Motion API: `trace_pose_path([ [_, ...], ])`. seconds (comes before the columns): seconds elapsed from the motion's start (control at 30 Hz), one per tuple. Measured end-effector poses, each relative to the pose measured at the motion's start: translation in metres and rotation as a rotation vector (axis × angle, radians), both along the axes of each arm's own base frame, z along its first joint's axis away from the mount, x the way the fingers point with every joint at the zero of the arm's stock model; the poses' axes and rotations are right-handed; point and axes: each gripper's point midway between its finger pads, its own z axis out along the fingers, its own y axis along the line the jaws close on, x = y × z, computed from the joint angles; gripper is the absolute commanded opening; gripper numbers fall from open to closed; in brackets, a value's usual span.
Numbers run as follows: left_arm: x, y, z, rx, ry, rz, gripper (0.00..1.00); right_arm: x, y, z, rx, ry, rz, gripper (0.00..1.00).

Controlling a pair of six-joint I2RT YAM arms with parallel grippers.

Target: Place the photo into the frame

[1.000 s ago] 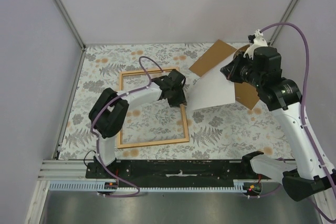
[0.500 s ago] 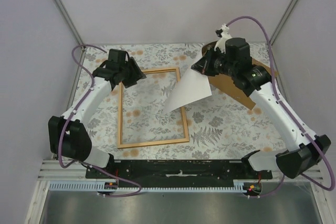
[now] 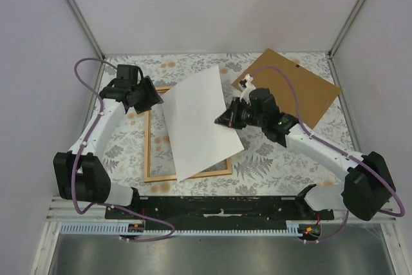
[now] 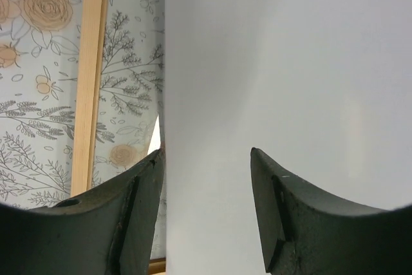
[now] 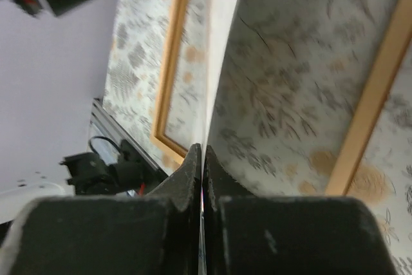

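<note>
The photo (image 3: 196,120), white side up, lies tilted over the right part of the thin wooden frame (image 3: 149,143). My right gripper (image 3: 226,120) is shut on the photo's right edge. In the right wrist view the sheet (image 5: 222,43) runs edge-on out of the shut gripper (image 5: 203,154), with frame rails (image 5: 172,49) beyond it. My left gripper (image 3: 152,98) is open at the frame's far left corner, by the photo's upper left edge. In the left wrist view the open gripper (image 4: 206,159) hovers over the white sheet (image 4: 277,82), whose left edge is by the left fingertip (image 4: 154,165). The frame's rail (image 4: 90,75) is to the left.
The brown backing board (image 3: 302,85) lies at the back right on the floral tablecloth (image 3: 270,159). Grey walls enclose the table on three sides. The arm bases and a black rail (image 3: 219,207) run along the near edge.
My right gripper has carried the photo left and down, from above the board to over the frame. My left arm has swung from the frame's middle to its far left corner.
</note>
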Motion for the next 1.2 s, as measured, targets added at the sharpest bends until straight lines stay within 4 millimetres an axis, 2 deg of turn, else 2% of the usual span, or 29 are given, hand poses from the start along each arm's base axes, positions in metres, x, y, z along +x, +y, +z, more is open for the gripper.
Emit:
trace_pose_path([
  [0.1, -0.01, -0.001, -0.016, 0.002, 0.042, -0.018, 0.63, -0.019, -0.012, -0.068, -0.042, 0.132, -0.018, 0.0],
  [0.2, -0.015, -0.001, -0.025, 0.001, 0.065, -0.028, 0.63, -0.031, -0.016, -0.11, -0.07, 0.228, -0.029, 0.0],
  [0.27, -0.017, -0.001, -0.028, 0.004, 0.071, -0.034, 0.63, -0.034, -0.016, -0.127, -0.076, 0.269, -0.038, 0.0],
  [0.33, -0.017, -0.001, -0.03, 0.008, 0.072, -0.038, 0.63, -0.035, -0.012, -0.13, -0.075, 0.279, -0.047, 0.0],
  [0.5, -0.015, 0.002, -0.029, 0.004, 0.065, -0.04, 0.63, -0.029, -0.003, -0.123, -0.048, 0.252, -0.094, 0.0],
  [0.67, -0.012, 0.002, -0.033, 0.0, 0.068, -0.045, 0.63, -0.013, -0.003, -0.123, -0.036, 0.233, -0.179, 0.0],
  [0.8, -0.011, 0.003, -0.038, -0.001, 0.083, -0.048, 0.63, 0.0, -0.001, -0.132, -0.05, 0.236, -0.229, 0.0],
  [1.2, -0.009, 0.001, -0.038, -0.014, 0.076, -0.061, 0.63, 0.022, 0.033, -0.13, -0.053, 0.209, -0.206, 0.0],
])
